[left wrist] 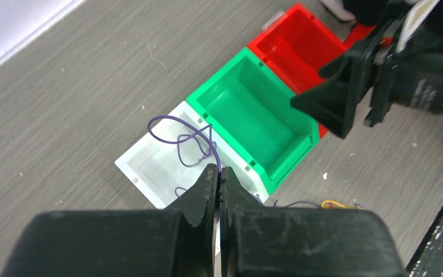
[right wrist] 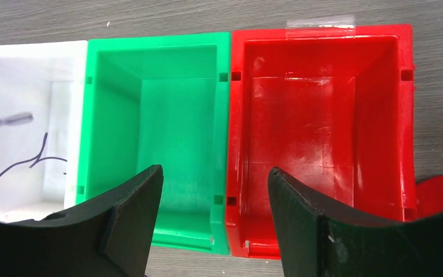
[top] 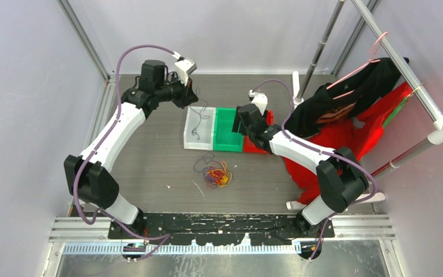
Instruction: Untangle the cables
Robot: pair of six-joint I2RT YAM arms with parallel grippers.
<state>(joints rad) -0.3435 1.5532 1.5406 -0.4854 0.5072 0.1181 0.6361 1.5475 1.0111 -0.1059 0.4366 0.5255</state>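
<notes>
From above, the left pincer [top: 191, 98] hangs over the white bin [top: 199, 147], closed on a purple strand [top: 199, 118] that trails down from its tips into that bin. Well short of this pincer, back toward the arm bases, the rest of the cables sit on the tabletop [top: 150, 156] as a small tangle [top: 216, 175] of purple, orange-yellow and red loops. The right pincer [top: 242, 127] is poised off to the left pincer's right, above the wall between the green and red bins. In the left wrist view the two jaws are pressed together with the purple strand nipped between their tips. Its curls drop just beyond them into the white bin, while the green bin and the red bin [left wrist: 297, 49] further off to the right hold nothing. A few loops of the tangle peek out beside the pincer's right flank. In the right wrist view the right pincer stands wide with nothing between its fingers, straddling the wall shared by the green and red bins directly beneath it. A dark strand shows in the white bin off to its left. Judged from this, the task is at an early stage: one purple strand is freed and nearly delivered but not yet let go, and most of the knot is left to pull apart and sort.
</notes>
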